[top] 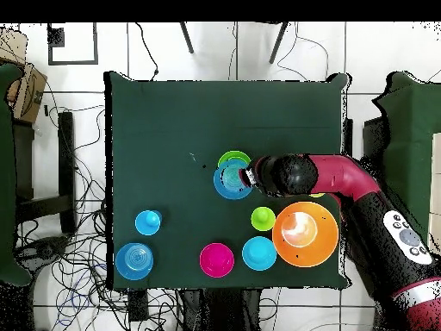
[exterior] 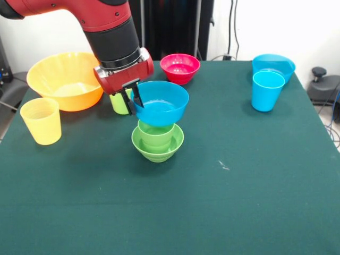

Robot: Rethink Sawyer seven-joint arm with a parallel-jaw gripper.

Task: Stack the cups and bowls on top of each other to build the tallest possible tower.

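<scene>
My gripper [exterior: 133, 99] is shut on the left rim of a small blue bowl [exterior: 160, 103]. The bowl's bottom meets the mouth of the green stepped cup [exterior: 155, 134], which stands in a small green bowl [exterior: 158, 147]; these form the tower. I cannot tell whether the blue bowl rests on the cup. In the overhead view the gripper [top: 248, 177] holds the blue bowl [top: 228, 181] over the green bowl [top: 234, 159]. A yellow-green cup [exterior: 118, 104] stands just behind the gripper. A pale yellow cup [exterior: 41, 120] is at the left.
A very large yellow-orange bowl [exterior: 66, 79] sits at the back left and a red bowl [exterior: 179, 68] at the back middle. A sky blue cup [exterior: 267, 90] and a shallow blue bowl [exterior: 273, 65] stand at the back right. The overhead view shows another blue round piece [top: 258, 253] beside the orange bowl [top: 305, 234].
</scene>
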